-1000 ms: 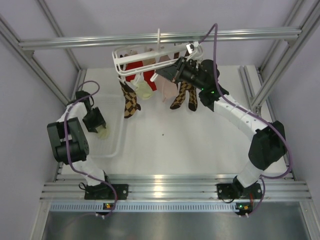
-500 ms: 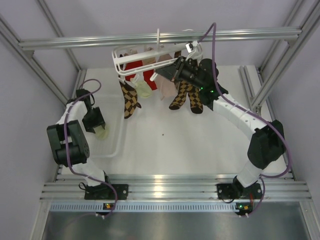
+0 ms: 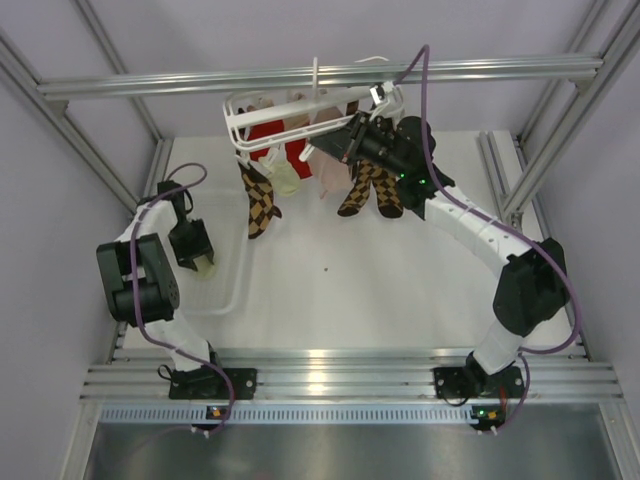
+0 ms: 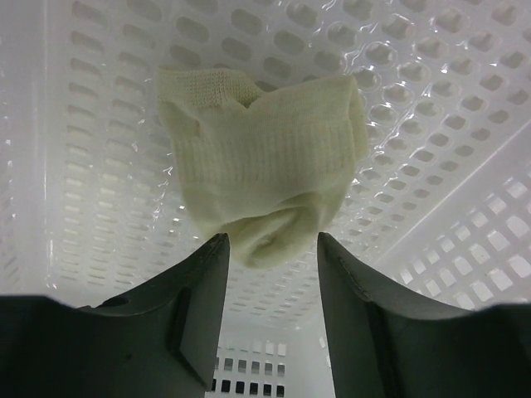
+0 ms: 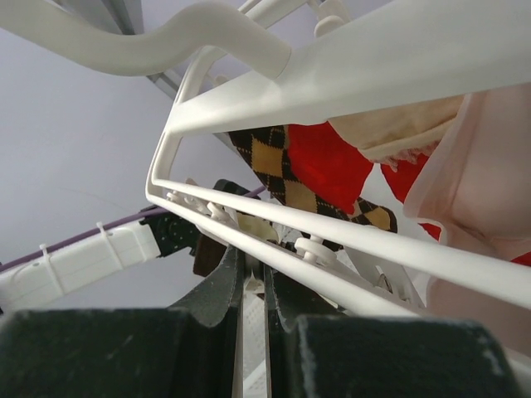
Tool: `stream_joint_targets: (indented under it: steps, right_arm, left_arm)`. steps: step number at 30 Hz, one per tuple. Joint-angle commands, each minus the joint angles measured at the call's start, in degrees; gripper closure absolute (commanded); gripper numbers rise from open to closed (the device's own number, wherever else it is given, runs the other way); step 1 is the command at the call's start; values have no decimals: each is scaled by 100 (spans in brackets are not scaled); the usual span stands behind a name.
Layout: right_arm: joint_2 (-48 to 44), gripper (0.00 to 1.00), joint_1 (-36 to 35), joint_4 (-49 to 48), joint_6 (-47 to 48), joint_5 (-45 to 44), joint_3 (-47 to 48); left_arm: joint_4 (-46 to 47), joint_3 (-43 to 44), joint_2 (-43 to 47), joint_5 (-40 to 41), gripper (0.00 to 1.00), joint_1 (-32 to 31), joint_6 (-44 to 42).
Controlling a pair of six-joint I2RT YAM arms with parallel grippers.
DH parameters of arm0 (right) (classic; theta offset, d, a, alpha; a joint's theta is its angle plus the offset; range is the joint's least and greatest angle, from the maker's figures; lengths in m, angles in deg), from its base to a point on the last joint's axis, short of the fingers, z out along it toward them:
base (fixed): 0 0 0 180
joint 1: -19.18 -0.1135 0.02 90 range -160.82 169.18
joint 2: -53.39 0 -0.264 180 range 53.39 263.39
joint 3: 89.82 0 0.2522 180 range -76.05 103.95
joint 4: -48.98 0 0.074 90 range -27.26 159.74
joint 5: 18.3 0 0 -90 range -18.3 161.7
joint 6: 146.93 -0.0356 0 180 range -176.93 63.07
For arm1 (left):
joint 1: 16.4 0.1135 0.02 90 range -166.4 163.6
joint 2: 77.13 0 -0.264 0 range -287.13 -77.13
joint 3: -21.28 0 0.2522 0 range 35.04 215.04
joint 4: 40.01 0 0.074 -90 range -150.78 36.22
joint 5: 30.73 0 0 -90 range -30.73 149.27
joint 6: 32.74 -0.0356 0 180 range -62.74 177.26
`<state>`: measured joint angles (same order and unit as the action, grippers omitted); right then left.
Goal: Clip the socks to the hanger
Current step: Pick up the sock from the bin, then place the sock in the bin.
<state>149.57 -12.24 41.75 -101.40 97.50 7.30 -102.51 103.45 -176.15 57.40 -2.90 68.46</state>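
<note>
A pale cream-yellow sock lies crumpled on the floor of a white perforated basket. My left gripper is open just above it, one finger on each side of the sock's near end, apart from it. From above, the left gripper is over the basket with the sock below it. The white hanger hangs from the top rail. My right gripper is shut on a thin white clip under the hanger's bars. A second pale sock hangs clipped on the hanger.
Brown argyle socks, a red sock and a pink sock hang from the hanger. The basket's rim is at the table's left. Aluminium frame rails run overhead and along both sides.
My right gripper and the hanger stayed almost still and the hanging socks swung a little. My left gripper stayed over the sock in the basket.
</note>
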Motion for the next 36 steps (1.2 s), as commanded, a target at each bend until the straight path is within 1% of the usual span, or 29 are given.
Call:
stream_joint_targets:
  steps: [1,6,8,10,11,13,18,19,22,24,27,31,36]
  right_arm:
    - [102,100,75,43,17,-181,278]
    - [120,100,75,43,8,-181,296]
    - [120,100,83,25,0,-181,287]
    - [120,100,66,16,-1,-181,287]
    - [120,100,74,16,0,-181,278]
    - [120,100,75,16,8,-172,278]
    - [94,100,75,8,43,-163,287]
    - [94,100,75,8,52,-163,287]
    - [76,100,66,25,61,-155,296]
    - [85,100,66,34,70,-146,296]
    - [94,100,57,34,70,-128,287]
    - [94,100,57,25,70,-119,305]
    - [111,100,57,34,70,-110,304]
  left_arm:
    - [-128,129,-205,2,51,-5,-4]
    - [-163,314,-477,-59,57,-31,-48]
    - [-163,384,-547,-42,63,-31,-74]
    - [-181,463,-539,-85,74,-31,-101]
    - [-198,568,-530,-181,88,-31,-118]
    - [-233,709,-425,-279,100,-49,-188]
    - [-111,1482,58,-446,100,-75,-390]
    - [-6,1744,137,-446,100,-84,-399]
    - [127,2088,357,-437,100,-128,-548]
    - [224,2098,480,-420,100,-233,-793]
    - [145,1827,516,-550,100,-251,-1067]
    - [30,1082,507,-657,100,-286,-1541]
    - [-277,508,156,-753,100,-312,-2085]
